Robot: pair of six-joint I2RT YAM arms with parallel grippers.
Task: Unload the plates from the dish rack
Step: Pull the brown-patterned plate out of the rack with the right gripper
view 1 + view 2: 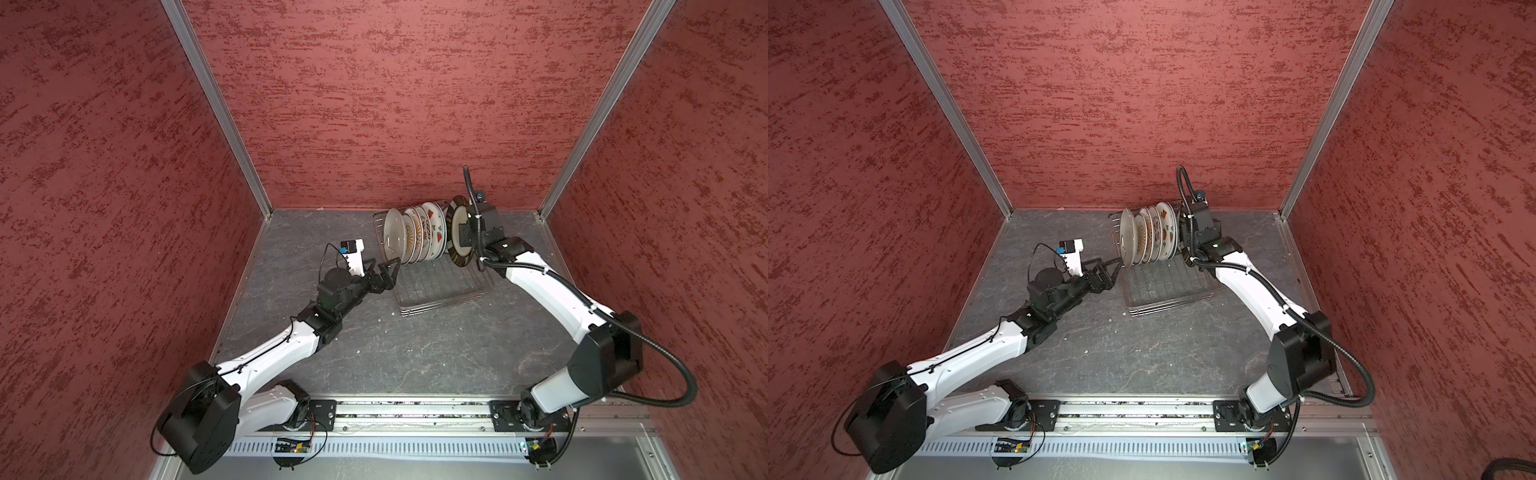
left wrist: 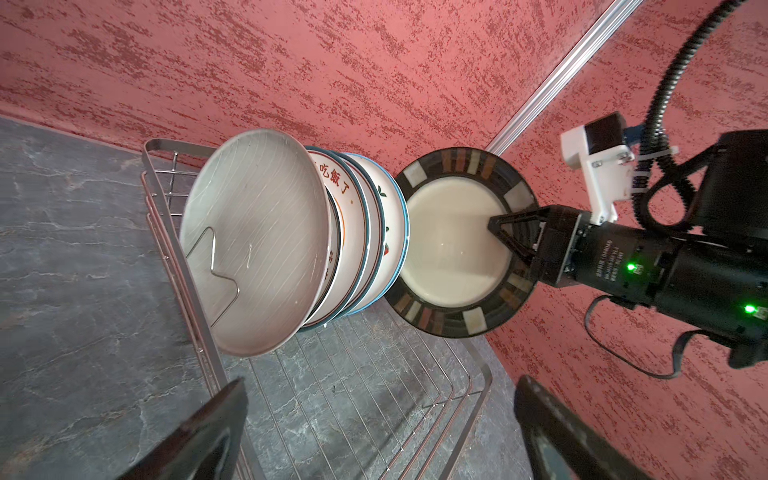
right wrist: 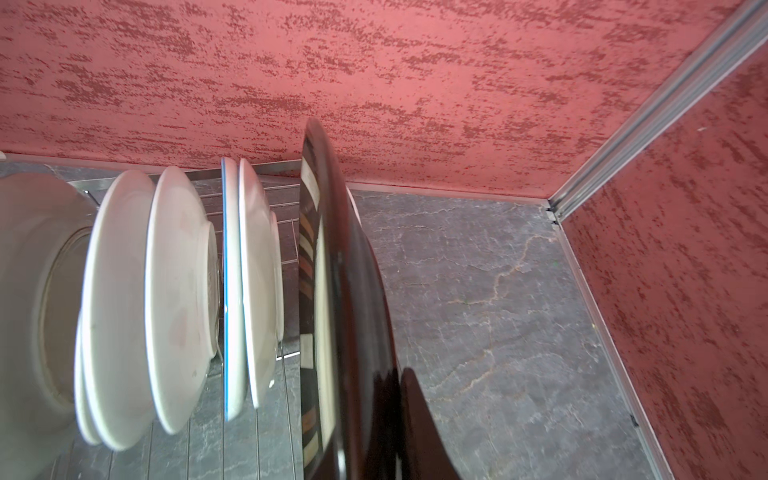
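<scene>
The silver wire dish rack lies at the back of the table. Several plates stand on edge in a row at its far end, a plain white plate outermost. My right gripper is shut on the rim of a dark-rimmed striped plate, held upright a small gap from the row. My left gripper hangs open at the rack's left side, nothing between its fingers.
The red back wall rises close behind the rack, and an aluminium corner post stands near the held plate. Dark stone tabletop stretches in front of the rack, between the two arms.
</scene>
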